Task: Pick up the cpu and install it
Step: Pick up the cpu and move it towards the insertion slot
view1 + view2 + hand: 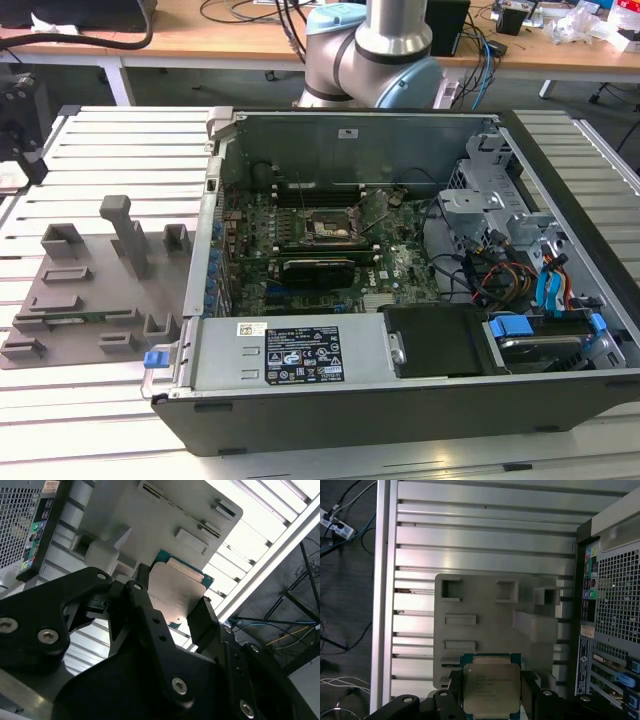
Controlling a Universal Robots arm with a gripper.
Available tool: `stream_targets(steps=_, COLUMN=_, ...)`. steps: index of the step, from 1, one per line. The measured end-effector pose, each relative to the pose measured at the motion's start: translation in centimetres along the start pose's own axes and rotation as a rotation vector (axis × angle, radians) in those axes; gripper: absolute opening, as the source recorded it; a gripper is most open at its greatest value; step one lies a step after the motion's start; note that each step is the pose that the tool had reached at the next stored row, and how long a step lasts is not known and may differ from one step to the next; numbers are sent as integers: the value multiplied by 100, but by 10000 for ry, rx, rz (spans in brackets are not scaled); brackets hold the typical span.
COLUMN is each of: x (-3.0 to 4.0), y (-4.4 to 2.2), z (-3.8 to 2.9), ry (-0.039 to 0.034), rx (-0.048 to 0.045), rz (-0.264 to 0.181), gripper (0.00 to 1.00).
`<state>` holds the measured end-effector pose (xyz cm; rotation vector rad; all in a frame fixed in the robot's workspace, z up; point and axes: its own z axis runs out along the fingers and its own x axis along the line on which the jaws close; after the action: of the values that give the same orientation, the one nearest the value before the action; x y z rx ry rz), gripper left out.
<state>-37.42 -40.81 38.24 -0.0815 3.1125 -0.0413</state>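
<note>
The cpu (491, 687) is pinched between the jaws of the gripper (491, 692), over the grey holder tray (485, 610). The tray lies on the bench (470, 535) beside the open computer case (400, 270).

**Chip gripped over the edge of the grey tray**

The cpu (491, 687) sits between the black fingers (530, 690) of the pincer (491, 694), which press against two opposite edges. Its silvery heat-spreader faces the camera, with a thin green rim showing around it. Behind it lies a grey plastic tray (485, 600) with square upright holders and shallow rectangular slots, and the chip hides part of the tray's near edge. The tray rests on a counter (485, 555) of long aluminium slats. Beside the tray stands a computer case (615, 595), showing a perforated metal grille and a column of ports. Beyond the counter's far rail, cables (340, 540) and a power strip (337, 524) lie on a dark floor (345, 605).
</note>
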Motion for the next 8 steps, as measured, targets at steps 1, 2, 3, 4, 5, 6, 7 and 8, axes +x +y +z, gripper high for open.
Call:
stream_targets(steps=1, x=-63, y=-4, z=2, ry=0, rx=0, rz=0, gripper=55)
stream_targets(steps=2, x=-112, y=-6, z=3, ry=0, rx=-1, rz=0, gripper=55)
stream_targets(steps=3, x=-142, y=-7, z=4, ry=1, rx=0, rz=0, gripper=55)
stream_targets(steps=4, x=-162, y=-8, z=4, ry=1, rx=0, rz=0, gripper=55)
stream_targets(steps=5, x=-204, y=-11, z=5, ry=2, rx=0, rz=0, gripper=55)
stream_targets(steps=6, x=-269, y=-14, z=8, ry=1, rx=0, rz=0, gripper=55)
stream_targets(steps=7, x=-301, y=-16, z=9, ry=1, rx=-1, rz=0, gripper=55)
stream_targets(steps=8, x=-339, y=-18, z=10, ry=1, rx=0, rz=-1, gripper=55)
